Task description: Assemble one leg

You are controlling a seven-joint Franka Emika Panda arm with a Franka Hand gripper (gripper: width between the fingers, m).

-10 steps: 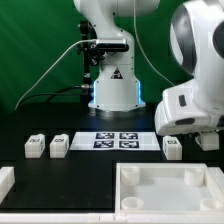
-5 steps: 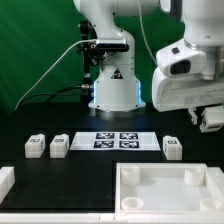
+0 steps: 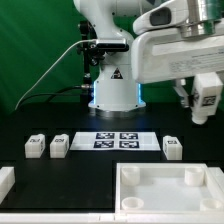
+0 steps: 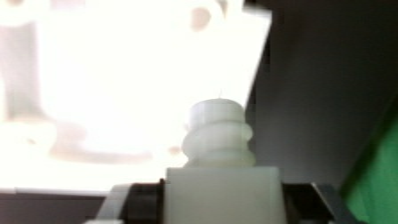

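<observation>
My gripper (image 3: 203, 102) is shut on a white leg (image 3: 206, 95) with a black-and-white tag and holds it high above the table at the exterior view's right. In the wrist view the leg (image 4: 222, 165) sits between the dark fingers (image 4: 139, 203), its rounded screw tip pointing away from the camera over the blurred white tray (image 4: 107, 90). Three more legs lie on the black table: two at the left (image 3: 35, 147) (image 3: 59, 147) and one at the right (image 3: 172, 149). The large white tray (image 3: 165, 171) lies at the front right.
The marker board (image 3: 117, 140) lies flat in the middle of the table, in front of the arm's base (image 3: 113, 90). A white part (image 3: 5, 181) shows at the front left edge. A green curtain hangs behind.
The gripper has risen with the leg and shifted toward the exterior view's left; the arm's white body now fills the upper right. The legs on the table have not moved.
</observation>
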